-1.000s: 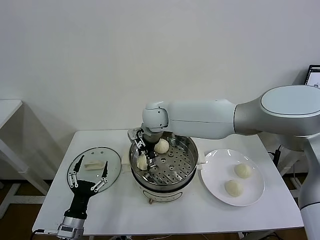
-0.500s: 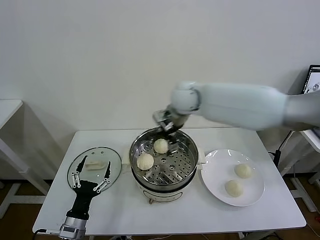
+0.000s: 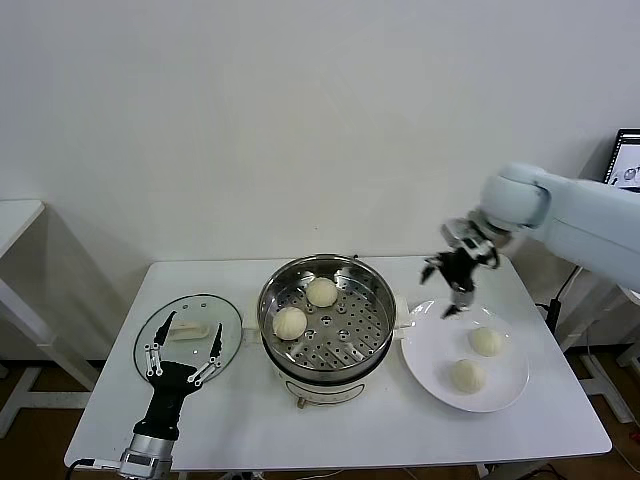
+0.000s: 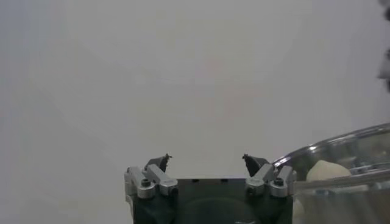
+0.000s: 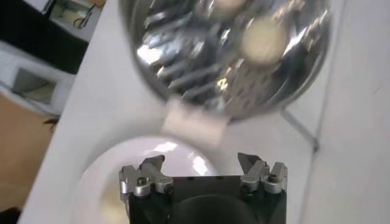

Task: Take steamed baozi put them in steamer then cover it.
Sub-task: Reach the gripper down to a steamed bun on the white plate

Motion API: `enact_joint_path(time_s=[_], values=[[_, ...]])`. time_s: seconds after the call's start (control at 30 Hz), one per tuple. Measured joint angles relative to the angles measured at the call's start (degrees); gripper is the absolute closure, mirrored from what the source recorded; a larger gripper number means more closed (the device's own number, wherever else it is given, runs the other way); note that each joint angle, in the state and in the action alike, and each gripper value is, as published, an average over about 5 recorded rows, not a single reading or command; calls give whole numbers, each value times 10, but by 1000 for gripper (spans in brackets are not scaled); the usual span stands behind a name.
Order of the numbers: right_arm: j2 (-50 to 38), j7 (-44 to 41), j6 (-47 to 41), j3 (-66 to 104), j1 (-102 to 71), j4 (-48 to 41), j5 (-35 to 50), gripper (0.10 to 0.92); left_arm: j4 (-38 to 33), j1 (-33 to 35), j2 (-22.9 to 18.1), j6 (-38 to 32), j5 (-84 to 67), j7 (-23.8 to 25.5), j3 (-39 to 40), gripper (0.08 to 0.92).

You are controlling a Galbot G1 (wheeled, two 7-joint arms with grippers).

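Two steamed baozi (image 3: 321, 291) (image 3: 290, 322) sit on the perforated tray of the steamer (image 3: 327, 321), at its far-left part. Two more (image 3: 486, 341) (image 3: 466, 376) lie on the white plate (image 3: 432, 342) to the steamer's right.

The right gripper (image 3: 449, 288) hangs above the plate's far edge, fingers spread and empty. The left gripper (image 3: 181, 350) is held high near the front-left of the worktop (image 3: 420, 430), spread as well, its fingers showing across the glass cover (image 3: 190, 331) in the head view.

The buns look soft and light, with a skin that could dent or tear. A gentle pinch across the broad sides, low on the body, should suit them better than a grip on the pinched top. The cover is likely heavier, rigid and breakable; its cream handle (image 3: 189, 331) is the place to hold.
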Motion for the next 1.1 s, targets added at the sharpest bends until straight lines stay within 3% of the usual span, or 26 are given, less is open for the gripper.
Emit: enact_joint_path(time_s=[0.37,1.1], values=[[-32,15,16,43,-116,-28,-60,203,-2,6,-3,-1,4,0,-9,177],[-14,48,17,98,-236,-61,-118,231,4,10,-6,-8,7,-1,-12,177]])
